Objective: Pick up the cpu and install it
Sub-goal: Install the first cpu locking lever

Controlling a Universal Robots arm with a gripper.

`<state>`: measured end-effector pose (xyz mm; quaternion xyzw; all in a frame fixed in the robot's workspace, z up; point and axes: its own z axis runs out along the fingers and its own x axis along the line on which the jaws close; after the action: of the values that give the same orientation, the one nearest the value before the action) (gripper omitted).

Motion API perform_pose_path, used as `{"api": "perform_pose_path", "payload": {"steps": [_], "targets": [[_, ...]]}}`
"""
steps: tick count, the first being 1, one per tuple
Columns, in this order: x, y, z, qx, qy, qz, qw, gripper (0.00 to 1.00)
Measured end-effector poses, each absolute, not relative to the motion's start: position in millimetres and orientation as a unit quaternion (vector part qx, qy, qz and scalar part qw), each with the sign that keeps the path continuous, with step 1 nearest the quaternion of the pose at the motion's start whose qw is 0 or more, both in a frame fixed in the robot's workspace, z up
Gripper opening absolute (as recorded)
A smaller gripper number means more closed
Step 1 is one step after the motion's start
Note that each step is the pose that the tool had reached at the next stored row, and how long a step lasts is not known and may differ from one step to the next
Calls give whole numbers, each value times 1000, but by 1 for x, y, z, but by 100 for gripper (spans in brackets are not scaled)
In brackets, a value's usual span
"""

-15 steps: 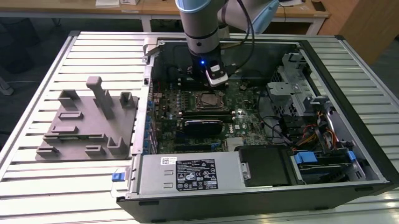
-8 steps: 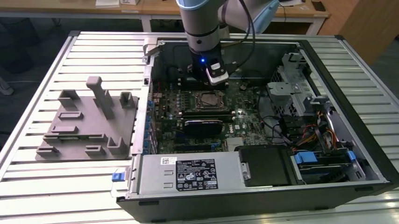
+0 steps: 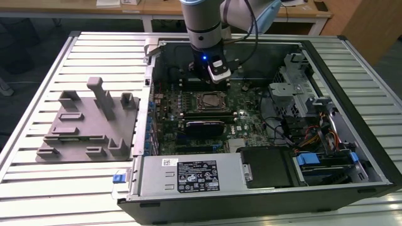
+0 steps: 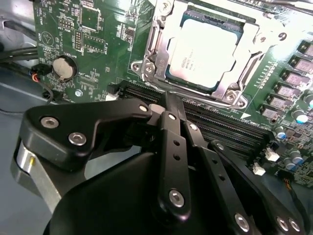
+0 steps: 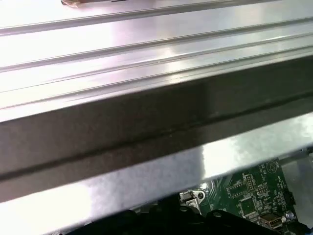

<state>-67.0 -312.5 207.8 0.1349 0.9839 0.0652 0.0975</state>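
The cpu (image 4: 205, 51), a flat square chip with a silvery top, lies in the metal-framed socket (image 4: 146, 66) on the green motherboard (image 4: 88, 44). In the exterior view the cpu (image 3: 208, 100) sits mid-board inside the open computer case. My gripper (image 3: 218, 80) hangs just above and behind the socket. In the second wrist view the black fingers meet at their tips, so my gripper (image 4: 168, 100) is shut with nothing in it, a short way off the socket's edge and apart from the chip.
A grey plastic tray with upright posts (image 3: 88, 125) stands on the slatted table at the exterior view's left. Inside the case are a power supply (image 3: 188, 176), a drive cage (image 3: 301, 94) and cables (image 3: 308, 136). The case wall (image 5: 146, 127) is close to the wrist.
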Motion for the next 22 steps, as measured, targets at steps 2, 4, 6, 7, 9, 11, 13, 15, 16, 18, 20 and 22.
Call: {"api": "perform_pose_path", "payload": {"steps": [2,4,6,7,9,11,13,15,16,18,20,22], "targets": [[-67,-312,208,135,984,65,98,11],[-67,-312,208,135,984,65,98,11],[-67,-312,208,135,984,64,94,11],[-66,-312,208,135,985,62,90,11],[-63,-313,208,136,986,58,80,11],[-60,-313,208,136,987,55,72,11],[-56,-314,208,136,987,53,65,11],[-54,-316,208,137,988,52,58,11],[-53,-317,208,137,988,51,54,11],[-52,-318,208,137,988,48,50,11],[-52,-319,208,137,988,46,49,11],[-51,-321,207,137,988,43,50,11]]}}
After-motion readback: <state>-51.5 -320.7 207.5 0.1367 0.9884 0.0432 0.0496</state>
